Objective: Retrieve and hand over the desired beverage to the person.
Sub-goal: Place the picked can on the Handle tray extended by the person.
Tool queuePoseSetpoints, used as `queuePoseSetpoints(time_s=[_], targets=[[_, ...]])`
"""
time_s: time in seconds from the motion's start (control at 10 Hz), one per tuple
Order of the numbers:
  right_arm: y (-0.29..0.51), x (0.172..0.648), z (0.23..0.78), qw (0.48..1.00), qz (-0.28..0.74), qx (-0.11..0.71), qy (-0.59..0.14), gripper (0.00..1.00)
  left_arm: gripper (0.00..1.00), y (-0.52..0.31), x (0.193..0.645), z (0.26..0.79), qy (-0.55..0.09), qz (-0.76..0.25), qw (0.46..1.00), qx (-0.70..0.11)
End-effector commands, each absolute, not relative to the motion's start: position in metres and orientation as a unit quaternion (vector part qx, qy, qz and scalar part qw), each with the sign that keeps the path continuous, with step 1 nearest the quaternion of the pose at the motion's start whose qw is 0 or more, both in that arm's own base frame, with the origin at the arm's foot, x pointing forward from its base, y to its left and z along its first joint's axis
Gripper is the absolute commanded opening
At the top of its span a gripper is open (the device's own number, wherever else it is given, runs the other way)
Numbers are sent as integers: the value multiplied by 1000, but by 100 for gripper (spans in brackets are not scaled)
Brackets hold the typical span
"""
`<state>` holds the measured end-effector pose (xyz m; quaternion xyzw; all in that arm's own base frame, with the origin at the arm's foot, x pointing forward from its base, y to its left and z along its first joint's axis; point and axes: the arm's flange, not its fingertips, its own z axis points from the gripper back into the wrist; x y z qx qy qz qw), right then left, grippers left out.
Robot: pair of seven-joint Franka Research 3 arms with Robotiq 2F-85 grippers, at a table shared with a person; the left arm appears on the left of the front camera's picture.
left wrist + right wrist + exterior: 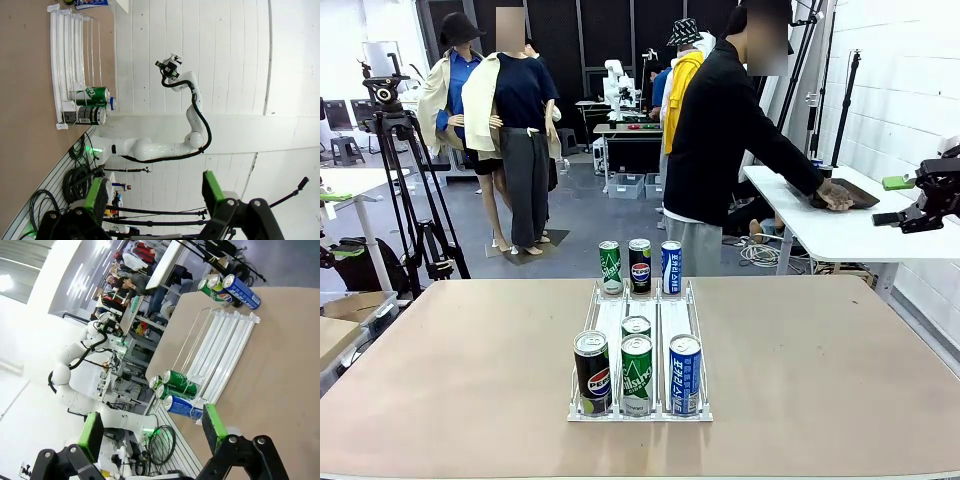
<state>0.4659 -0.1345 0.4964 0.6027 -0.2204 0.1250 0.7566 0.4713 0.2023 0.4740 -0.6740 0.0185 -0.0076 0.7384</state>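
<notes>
Front view: white can rack [610,412] sits centre-bottom of frame on the brown table [840,380]. Seven cans: three on the table just beyond its far end, four in it at the near end – black Pepsi can [592,372], green Sprite can [637,374] with another can just behind it, blue can [685,373]. The person [720,140] stands upper right, turned away, hand [835,195] on a side table. Right gripper [920,205] at the right edge, raised, jaws apart, holding nothing. Left gripper [155,192] in its wrist view, bottom of frame: green pads [97,192] wide apart, holding nothing.
</notes>
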Motion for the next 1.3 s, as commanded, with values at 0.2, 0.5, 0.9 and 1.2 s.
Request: queuePoseSetpoints(time_s=[0.2, 0.5, 0.9, 1.2], targets=[[-136, 462, 497, 756, 124, 603, -222, 100, 100, 202, 471, 476, 16, -6, 741, -671], [-136, 462, 497, 756, 124, 603, -222, 100, 100, 202, 471, 476, 16, -6, 741, -671], [-136, 462, 497, 756, 124, 603, -222, 100, 100, 202, 471, 476, 16, -6, 741, -671], [-136, 462, 497, 756, 124, 603, -222, 100, 100, 202, 471, 476, 16, -6, 741, -671]])
